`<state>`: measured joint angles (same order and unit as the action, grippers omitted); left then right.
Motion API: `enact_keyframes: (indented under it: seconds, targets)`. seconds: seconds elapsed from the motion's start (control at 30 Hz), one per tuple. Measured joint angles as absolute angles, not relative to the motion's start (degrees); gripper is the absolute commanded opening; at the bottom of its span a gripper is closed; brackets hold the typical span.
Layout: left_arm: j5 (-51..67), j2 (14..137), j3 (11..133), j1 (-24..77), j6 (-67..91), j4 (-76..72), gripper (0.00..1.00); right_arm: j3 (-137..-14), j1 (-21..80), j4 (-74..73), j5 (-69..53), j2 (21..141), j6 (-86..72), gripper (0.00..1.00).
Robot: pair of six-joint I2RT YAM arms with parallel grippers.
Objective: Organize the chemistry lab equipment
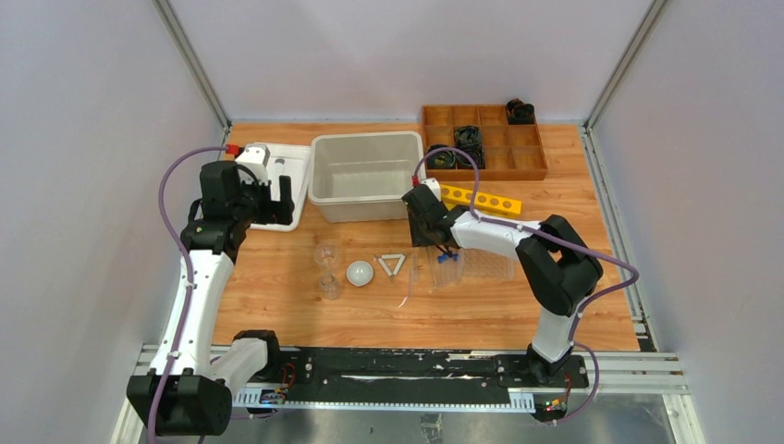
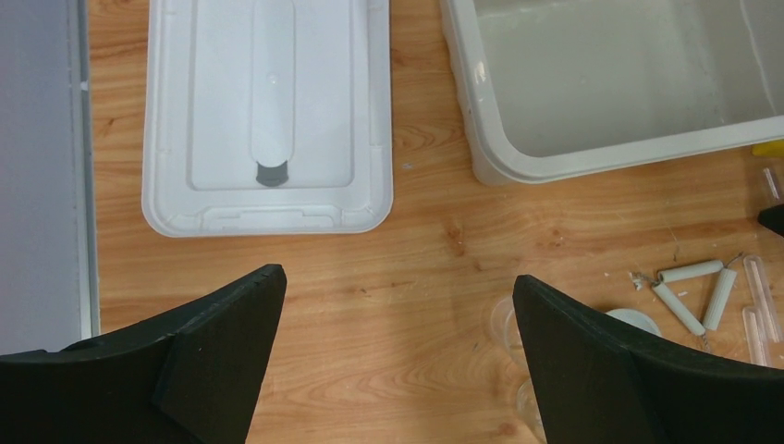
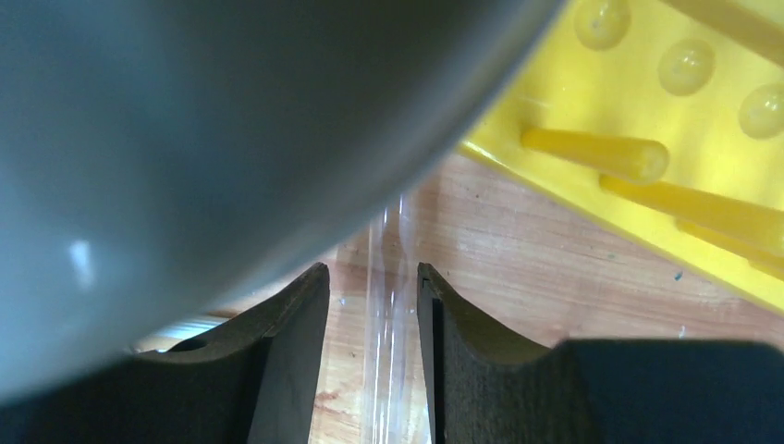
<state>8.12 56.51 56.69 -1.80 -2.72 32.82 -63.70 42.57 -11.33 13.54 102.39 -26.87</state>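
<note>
Two small clear beakers [image 1: 327, 268] stand on the wood left of the white round dish [image 1: 360, 272] and the white triangle frame [image 1: 392, 264]. Blue-capped clear tubes [image 1: 448, 260] and thin clear rods [image 1: 412, 277] lie to their right. My right gripper [image 1: 433, 242] is low over that pile. In the right wrist view a clear tube [image 3: 388, 351] runs between its fingers, against the right one with a gap on the left; the gripper [image 3: 373, 270] is narrowly open. My left gripper [image 2: 398, 277] hangs wide open and empty near the lid, the beakers [image 2: 504, 319] beside its right finger.
A white bin [image 1: 365, 176] stands at the back centre, its wall [image 3: 185, 139] close above my right gripper. A white lid [image 1: 277, 176] lies left of it. A yellow tube rack [image 1: 481, 199] lies right of the bin, and a wooden divided tray [image 1: 483, 139] sits behind.
</note>
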Motion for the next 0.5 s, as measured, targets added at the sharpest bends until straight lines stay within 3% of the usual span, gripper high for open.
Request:
enact_keyframes:
  seconds: [0.33,0.5]
  targets:
    - [10.3,56.5,56.7,-1.8,-3.2,33.6,1.00,-63.5,43.1,-8.6,15.2,103.5,-28.1,0.30]
    - [12.1,56.5,57.5,-1.8,-3.2,34.9,1.00,-61.1,43.3,-5.2,15.9,103.0,-28.5,0.28]
